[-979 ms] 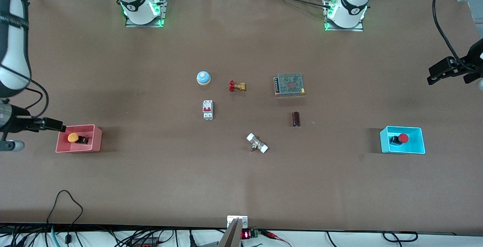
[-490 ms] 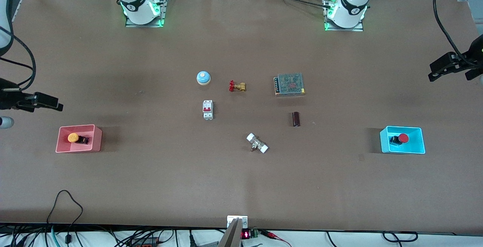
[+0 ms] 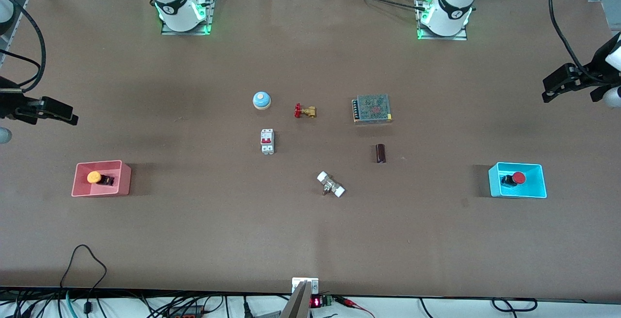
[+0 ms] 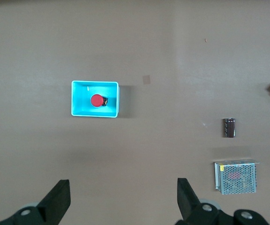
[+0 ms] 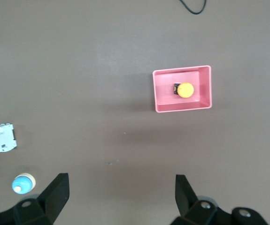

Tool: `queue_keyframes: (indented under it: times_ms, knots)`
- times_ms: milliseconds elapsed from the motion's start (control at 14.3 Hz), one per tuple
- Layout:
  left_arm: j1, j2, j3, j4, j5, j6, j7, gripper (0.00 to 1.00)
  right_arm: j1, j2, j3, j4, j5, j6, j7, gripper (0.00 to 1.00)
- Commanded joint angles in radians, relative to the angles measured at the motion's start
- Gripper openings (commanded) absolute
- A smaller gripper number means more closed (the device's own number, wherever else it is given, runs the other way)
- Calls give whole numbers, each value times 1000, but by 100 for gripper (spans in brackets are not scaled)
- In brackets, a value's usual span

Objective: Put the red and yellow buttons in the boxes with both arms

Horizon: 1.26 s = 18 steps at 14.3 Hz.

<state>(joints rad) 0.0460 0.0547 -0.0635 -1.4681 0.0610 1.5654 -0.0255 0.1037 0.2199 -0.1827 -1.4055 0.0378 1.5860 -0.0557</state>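
brown worktop (image 3: 310,240) carries both boxes: yellow button (image 3: 94,177) in the pink box (image 3: 123,182), red button (image 3: 518,178) in the cyan box (image 3: 494,182). left end effector (image 3: 558,85) and right end effector (image 3: 53,110) hang over bare worktop, spread wide, empty. only wrist views show that spread. no readable writing.

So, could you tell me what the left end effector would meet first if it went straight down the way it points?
Probably bare table. The open left end effector points down at brown surface beside the cyan box, nothing else in line, though depth is uncertain.
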Motion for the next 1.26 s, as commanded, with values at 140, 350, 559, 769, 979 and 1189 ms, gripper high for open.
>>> queue_keyframes:
  times_ms: [140, 350, 559, 769, 979, 1189]
  knots:
    - [-11, -30, 28, -28, 2, 1, 6, 100, 50, -56, -41, -66, -59, -15, 3, 100]
    - [-5, -30, 30, -26, -18, 5, 9, 100, 48, -98, -40, -125, -59, -9, 11, 100]
    - [-5, -29, 31, -18, -27, 13, 12, 100, 51, -148, -40, -182, -59, 11, 7, 100]
    - [-5, -29, 33, -20, -29, 25, 13, 100, 50, -163, -38, -185, -59, -14, 5, 100]
    - [5, -29, 33, -20, -29, 44, 15, 100, 50, -171, -40, -184, -59, -29, 7, 100]
    - [6, -33, 30, -18, -29, 42, 15, 100, 50, -171, -40, -184, -59, -31, 5, 100]
